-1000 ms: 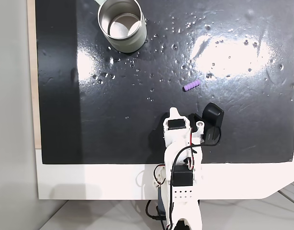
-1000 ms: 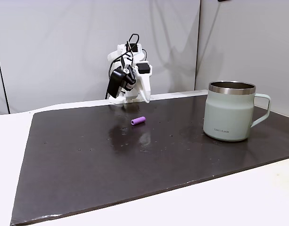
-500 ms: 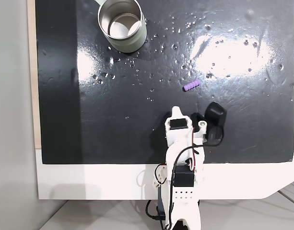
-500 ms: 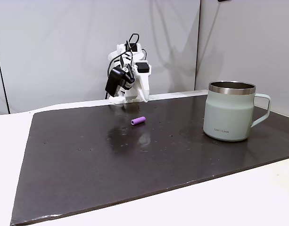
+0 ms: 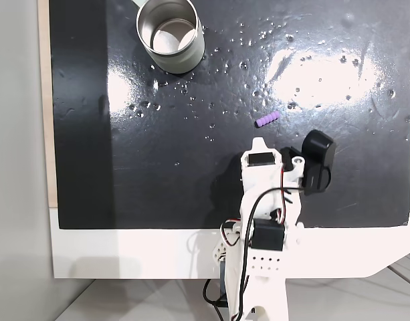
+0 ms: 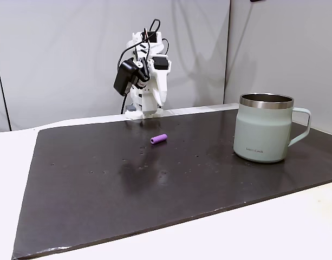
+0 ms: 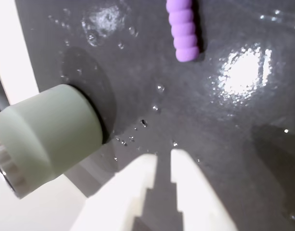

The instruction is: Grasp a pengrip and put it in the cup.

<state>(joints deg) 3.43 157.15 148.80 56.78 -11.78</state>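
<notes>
Wrist view. Tool point(image 7: 162, 161) with white fingers nearly together, empty, above the dark counter point(image 7: 224, 144). Pengrip point(image 7: 182, 30) lies beyond the tool; cup point(image 7: 46, 132) left of the tool.

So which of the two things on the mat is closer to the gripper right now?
The pengrip, the small purple ridged cylinder lying just ahead of the gripper. The cup stands far off at the mat's far corner.

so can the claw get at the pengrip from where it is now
Probably yes. The pengrip lies alone on the dark mat, just ahead of the claw, with nothing between them. The cup stands well off to the side. The claw's tips look nearly shut, so it would need to open first.
</notes>
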